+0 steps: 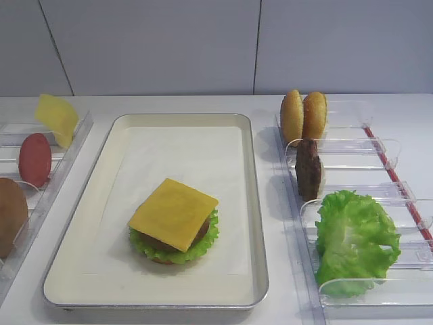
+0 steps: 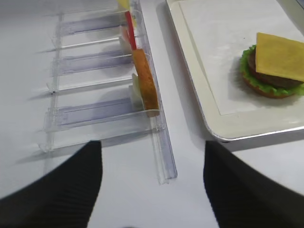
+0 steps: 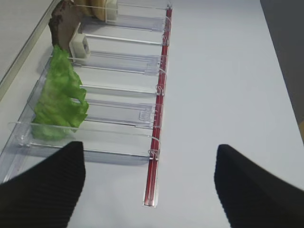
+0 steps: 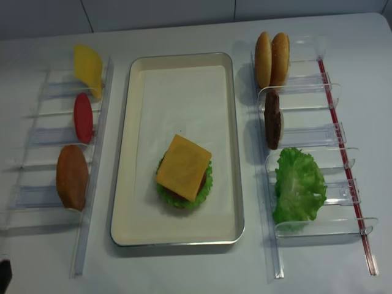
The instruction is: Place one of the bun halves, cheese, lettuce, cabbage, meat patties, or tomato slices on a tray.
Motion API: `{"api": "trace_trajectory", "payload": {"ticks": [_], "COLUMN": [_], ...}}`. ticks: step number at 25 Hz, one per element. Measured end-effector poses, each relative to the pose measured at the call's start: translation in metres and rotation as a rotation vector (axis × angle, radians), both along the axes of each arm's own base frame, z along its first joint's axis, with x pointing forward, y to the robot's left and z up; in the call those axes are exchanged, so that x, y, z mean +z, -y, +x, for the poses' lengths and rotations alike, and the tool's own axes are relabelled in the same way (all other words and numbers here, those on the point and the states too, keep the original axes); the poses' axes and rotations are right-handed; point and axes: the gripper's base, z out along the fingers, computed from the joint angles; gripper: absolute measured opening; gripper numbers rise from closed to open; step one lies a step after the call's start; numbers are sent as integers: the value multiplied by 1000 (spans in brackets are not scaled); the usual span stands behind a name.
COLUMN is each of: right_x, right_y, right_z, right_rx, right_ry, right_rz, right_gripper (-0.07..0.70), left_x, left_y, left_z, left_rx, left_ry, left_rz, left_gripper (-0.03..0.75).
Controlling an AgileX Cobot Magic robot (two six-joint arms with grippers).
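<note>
No legible writing; cheese (image 1: 174,213) lies flat atop the stack on the tray (image 1: 257,223), corners pointing near-far; left gripper (image 2: 153,183) and right gripper (image 3: 149,183) both spread, empty.

Cream tray (image 1: 254,203) is sitting centre on the white table (image 1: 406,108), paper lining inside. Near its front a stack is lying: yellow cheese (image 1: 173,213) square on top, dark meat patty (image 1: 201,233) edge peeking under it, ruffled lettuce (image 1: 206,238) ringing that, bun edge at the bottom. Right clear rack (image 1: 352,152) is holding two bun halves (image 1: 303,115) upright at the back, one patty (image 1: 308,169) on edge, then a big lettuce leaf (image 1: 355,240) in front. Left rack (image 1: 61,169) is holding a tilted yellow slice (image 1: 57,118), a red tomato slice (image 1: 34,159) and a brown bun half (image 1: 10,215) partly cut off by the frame edge.
</note>
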Motion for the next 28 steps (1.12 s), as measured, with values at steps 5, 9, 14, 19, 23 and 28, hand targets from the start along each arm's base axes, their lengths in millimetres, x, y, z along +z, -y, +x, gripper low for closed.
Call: {"api": "trace_trajectory", "payload": {"ticks": [5,9,14,19,23,28], "right_x": [0,0,0,0,0,0], "right_y": [0,0,0,0,0,0], "right_z": [0,0,0,0,0,0], "right_rx": [0,0,0,0,0,0], "right_ry": [0,0,0,0,0,0], "right_rz": [0,0,0,0,0,0], "right_gripper": [564,564,563,563,563,564], "left_x": [-26,-35,-36,-36,-36,-36], "left_y": [-1,-1,0,0,0,0], "left_z": [-7,-4,-4,-4,-4,-4], "left_rx": [12,13,13,13,13,47], "left_ry": [-5,-45,-43,-43,-43,-43], "left_rz": [-15,-9,-10,-10,-10,-10], "left_gripper": [463,463,463,463,463,463]}}
